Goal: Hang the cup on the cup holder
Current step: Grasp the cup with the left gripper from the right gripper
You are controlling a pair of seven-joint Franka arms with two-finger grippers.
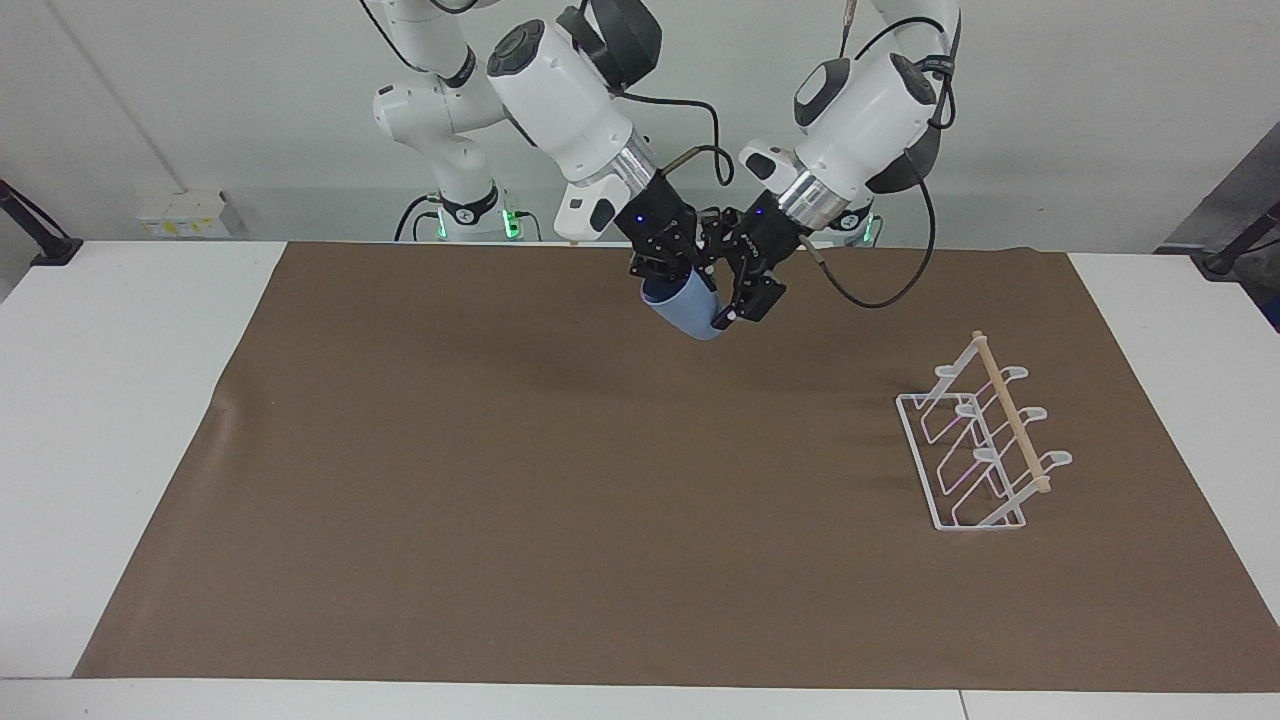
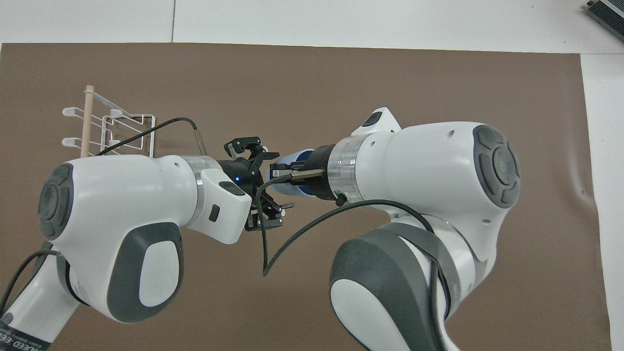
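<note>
— While the cup (image 1: 690,310) hangs in the air over the middle of the tabletop (image 1: 140,400), who has it?

— Only the right claw (image 1: 668,268), as far as I can judge. It is clenched on the cup at the rim end, and the cup tilts with its narrow base pointing down and toward the left arm's end.

— And the left claw (image 1: 738,285)?

— Spread wide, right at the cup's lower part. One finger (image 1: 752,298) sits just beside the base. From the overhead view its jaws stand either side of the cup's tip, but I can't tell whether they touch it.

— So this is a handover?

— That's my reading. The pick-up is done, since the cup is off the tabletop. The pass between arms looks about to happen, not finished.

— Where is the cup holder (image 1: 985,445)?

— Standing on the brown mat (image 1: 500,500) toward the left arm's end, well apart from the cup. Its prongs are all bare and the wooden dowel (image 1: 1012,413) runs along the top.

— What's left, then?

— Most of it: the left claw needs to close on the cup, the right must release, then the cup has to travel over and go mouth-down onto a prong
</note>
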